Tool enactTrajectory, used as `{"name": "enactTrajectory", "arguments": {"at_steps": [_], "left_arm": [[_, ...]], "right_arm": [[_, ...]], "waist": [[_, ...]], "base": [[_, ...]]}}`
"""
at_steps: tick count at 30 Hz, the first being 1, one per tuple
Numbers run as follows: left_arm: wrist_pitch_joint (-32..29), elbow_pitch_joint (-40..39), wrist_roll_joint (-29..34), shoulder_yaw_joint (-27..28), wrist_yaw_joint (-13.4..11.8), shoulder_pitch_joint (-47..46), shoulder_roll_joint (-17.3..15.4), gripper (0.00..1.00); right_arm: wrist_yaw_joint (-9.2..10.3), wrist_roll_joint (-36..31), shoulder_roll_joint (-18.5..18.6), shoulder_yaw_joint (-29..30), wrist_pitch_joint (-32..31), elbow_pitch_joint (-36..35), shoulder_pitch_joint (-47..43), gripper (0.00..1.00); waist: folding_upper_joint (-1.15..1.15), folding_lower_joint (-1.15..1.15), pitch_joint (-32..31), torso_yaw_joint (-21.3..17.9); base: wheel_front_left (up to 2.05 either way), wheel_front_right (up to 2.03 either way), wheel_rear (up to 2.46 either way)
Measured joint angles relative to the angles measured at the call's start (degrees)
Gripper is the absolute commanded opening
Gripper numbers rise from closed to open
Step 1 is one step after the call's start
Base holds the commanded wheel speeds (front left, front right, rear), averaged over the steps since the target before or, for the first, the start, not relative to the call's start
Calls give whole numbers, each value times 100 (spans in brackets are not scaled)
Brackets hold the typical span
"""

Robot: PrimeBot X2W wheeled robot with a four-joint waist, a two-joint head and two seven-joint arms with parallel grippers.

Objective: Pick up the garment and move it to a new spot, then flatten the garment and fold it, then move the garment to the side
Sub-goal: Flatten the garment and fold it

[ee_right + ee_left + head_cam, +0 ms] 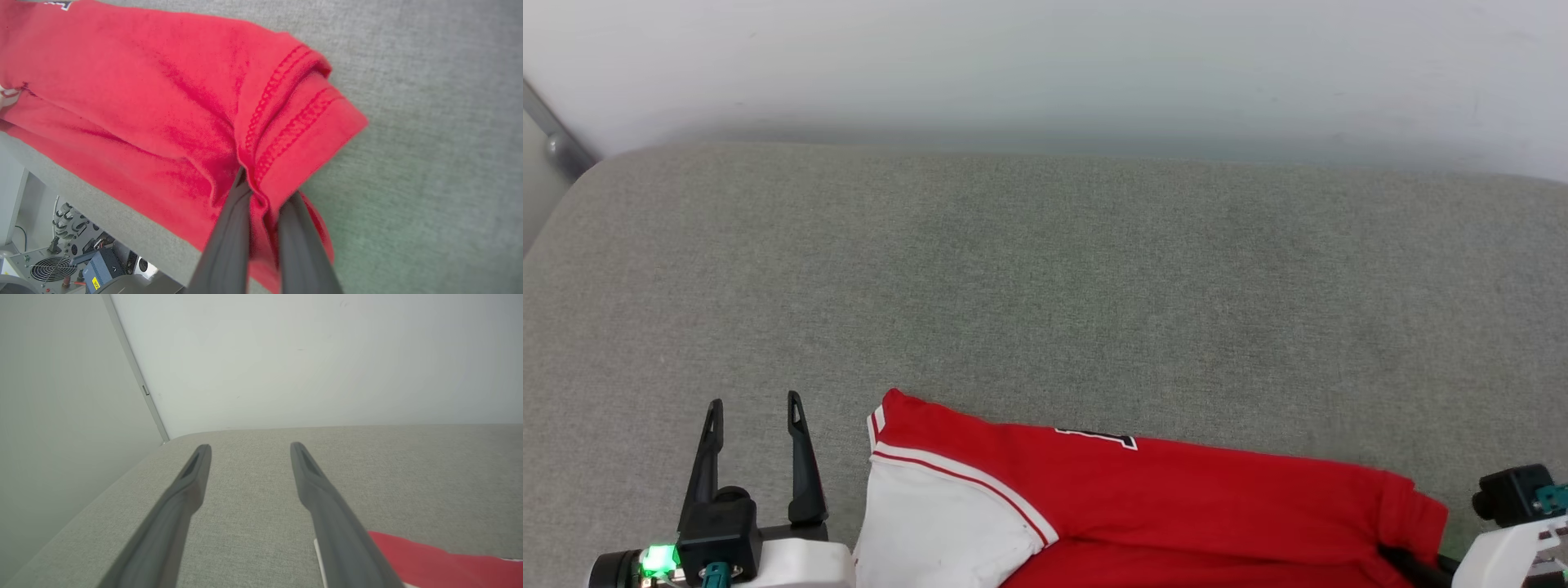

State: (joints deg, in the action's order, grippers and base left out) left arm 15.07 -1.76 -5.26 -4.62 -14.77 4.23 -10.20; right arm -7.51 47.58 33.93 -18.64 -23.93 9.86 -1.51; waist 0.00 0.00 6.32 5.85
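The garment (pixel 1176 498), a red jersey T-shirt with a white striped sleeve (pixel 935 514), lies along the near edge of the grey cushioned surface (pixel 1045 286); a sliver of its black print shows at the top fold. My right gripper (pixel 263 196) is shut on the garment's red hem (pixel 294 130), cloth pinched between the two dark fingers; its white wrist (pixel 1511 531) sits at the lower right in the head view. My left gripper (pixel 756 404) stands open with nothing between its fingers, just left of the white sleeve. The garment's red edge (pixel 441 563) lies right of that gripper (pixel 250 446).
A pale wall (pixel 1045 65) runs along the far edge of the surface, with a metal strip (pixel 556 135) at the far left corner. Below the near edge, electronic gear with a fan (pixel 53 265) sits on the floor. Bare grey surface stretches beyond the garment.
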Motion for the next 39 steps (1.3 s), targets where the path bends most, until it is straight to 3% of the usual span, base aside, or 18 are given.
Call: {"name": "enactTrajectory", "arguments": {"at_steps": [14, 19, 29, 34, 39], "left_arm": [[0, 19, 353, 131, 381, 193, 231, 100], [0, 26, 401, 127, 472, 210, 275, 100], [0, 33, 454, 102, 575, 232, 333, 100], [0, 42, 455, 67, 630, 194, 354, 100], [0, 52, 458, 49, 667, 144, 383, 100]], "right_arm": [[0, 209, 990, 976, -133, 706, -67, 0], [0, 138, 1106, 1282, -274, 815, -160, 0], [0, 388, 1011, 1109, -706, -756, -398, 0], [1, 717, 846, 694, -931, -1696, -287, 0], [1, 683, 773, 64, -1194, -2170, 183, 0]], "waist": [[0, 0, -232, -85], [0, 0, -275, -91], [0, 0, -251, -113], [0, 0, -193, -68], [0, 0, -161, -23]], "base": [[0, 0, 0], [0, 0, 0], [0, 0, 0], [0, 0, 0], [0, 0, 0]]}}
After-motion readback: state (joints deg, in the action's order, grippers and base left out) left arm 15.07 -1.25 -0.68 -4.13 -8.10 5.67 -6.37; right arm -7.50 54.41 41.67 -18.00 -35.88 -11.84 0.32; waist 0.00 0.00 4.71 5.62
